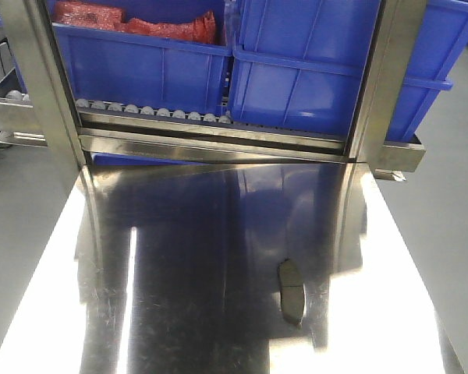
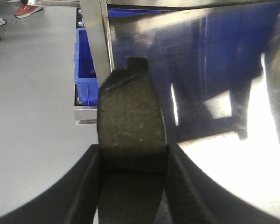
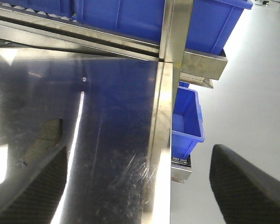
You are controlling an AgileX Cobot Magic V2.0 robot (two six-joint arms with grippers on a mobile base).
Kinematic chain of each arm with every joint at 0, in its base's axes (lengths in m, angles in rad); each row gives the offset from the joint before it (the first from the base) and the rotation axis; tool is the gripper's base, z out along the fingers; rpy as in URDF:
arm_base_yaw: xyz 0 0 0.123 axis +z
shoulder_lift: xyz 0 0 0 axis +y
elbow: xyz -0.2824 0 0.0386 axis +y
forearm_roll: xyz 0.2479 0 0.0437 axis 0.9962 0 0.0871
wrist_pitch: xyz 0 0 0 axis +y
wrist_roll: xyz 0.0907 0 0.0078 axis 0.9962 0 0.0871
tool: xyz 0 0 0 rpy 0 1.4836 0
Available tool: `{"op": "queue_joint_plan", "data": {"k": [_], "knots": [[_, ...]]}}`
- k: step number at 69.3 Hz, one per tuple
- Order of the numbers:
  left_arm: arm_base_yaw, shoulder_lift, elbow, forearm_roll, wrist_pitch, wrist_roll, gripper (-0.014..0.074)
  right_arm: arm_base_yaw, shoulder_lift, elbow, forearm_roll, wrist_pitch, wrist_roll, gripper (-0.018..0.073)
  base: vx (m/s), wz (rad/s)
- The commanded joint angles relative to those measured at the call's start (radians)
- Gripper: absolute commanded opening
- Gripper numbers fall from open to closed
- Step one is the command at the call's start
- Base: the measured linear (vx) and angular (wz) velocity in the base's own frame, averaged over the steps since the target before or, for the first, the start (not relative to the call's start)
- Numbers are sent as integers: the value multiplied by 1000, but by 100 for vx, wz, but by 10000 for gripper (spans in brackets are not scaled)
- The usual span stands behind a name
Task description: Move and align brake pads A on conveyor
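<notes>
Black fingers (image 2: 84,186) of the left gripper (image 2: 133,156) are closed on one brake pad (image 2: 130,112). It is pinched across its width, by the long edges near one end. Its dull grey friction face is turned toward the wrist camera, and its notched far end juts forward past the fingertips. The held pad is seen over the left edge of the steel table (image 2: 233,154), with grey floor beside it; it is held clear of the surface, but its height above it cannot be told.

The fingers (image 3: 252,186) of the right gripper (image 3: 139,158) are spread wide with nothing between them, and are framed over the table's right edge.

A second brake pad (image 1: 291,291) is seen lying flat on the table toward its right front, touched by neither gripper. Blue bins (image 1: 296,70) are stacked on a roller conveyor behind the table.

The conveyor is seen under the blue bins, and no pad is seen laid on it. The task is judged to be partly done at most. One pad is in hand for carrying and one is left to be fetched. The placing and aligning of both are yet to be done.
</notes>
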State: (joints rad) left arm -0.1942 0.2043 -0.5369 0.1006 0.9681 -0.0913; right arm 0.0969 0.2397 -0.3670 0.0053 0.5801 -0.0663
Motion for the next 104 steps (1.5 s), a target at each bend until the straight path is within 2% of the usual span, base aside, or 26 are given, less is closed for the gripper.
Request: {"op": "queue_joint_plan", "data": {"k": [1,33,51,59,72,91,104], "knots": [[3,9,-23,3,-94,2,-6,-4,9,-25,-5,-70,-11,589,0,0],[3,9,-23,2,-94,2,-6,-4,29,-47,-5,-116,-11,589,0,0],[3,9,-23,2,-94,2,-6,-4,186,-204,-5,-223,-11,589,0,0],[3,9,-23,2,-94,2,-6,-4,301,-290,-5,-223,-6,589,0,0],[3,9,-23,2,-94,2,-6,-4,530,-441,-5,-128,66,589,0,0],[3,9,-23,2,-94,2,-6,-4,921,-698,0,162,132,589,0,0],[3,9,-23,2,-94,2,-6,-4,1125,-800,0,312,175,589,0,0]]}}
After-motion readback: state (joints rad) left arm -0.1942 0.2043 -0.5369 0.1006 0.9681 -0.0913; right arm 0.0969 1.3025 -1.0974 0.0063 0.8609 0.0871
